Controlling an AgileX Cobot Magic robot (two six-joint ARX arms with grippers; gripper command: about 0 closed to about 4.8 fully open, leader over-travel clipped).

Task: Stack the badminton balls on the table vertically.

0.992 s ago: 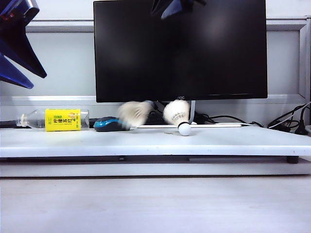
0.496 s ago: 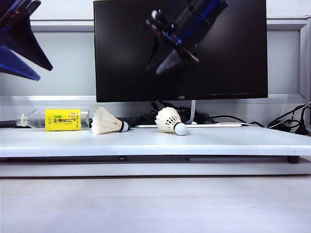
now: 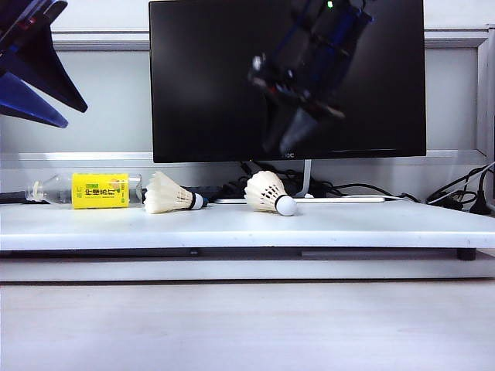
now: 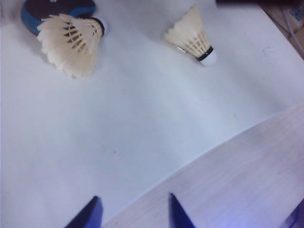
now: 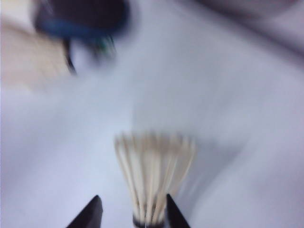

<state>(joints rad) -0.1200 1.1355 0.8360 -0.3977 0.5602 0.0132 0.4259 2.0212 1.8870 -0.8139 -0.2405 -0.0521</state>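
- The right gripper [image 3: 298, 131] hangs blurred in front of the black monitor [image 3: 201, 77], above the right shuttlecock [image 3: 268, 192]. In its wrist view its fingertips [image 5: 130, 213] stand apart and hold nothing, with the feathers between them but lower down; that picture is badly smeared.
- The left gripper [image 3: 35, 77] is cut off at the exterior view's upper left; its jaws are spread and empty.
- Both shuttlecocks lie on their sides on the white table [image 3: 371, 224], well apart. The left shuttlecock [image 3: 168, 194] hides most of the blue mouse [image 4: 52, 7].
- A yellow-labelled bottle [image 3: 89, 190] lies near the left one.
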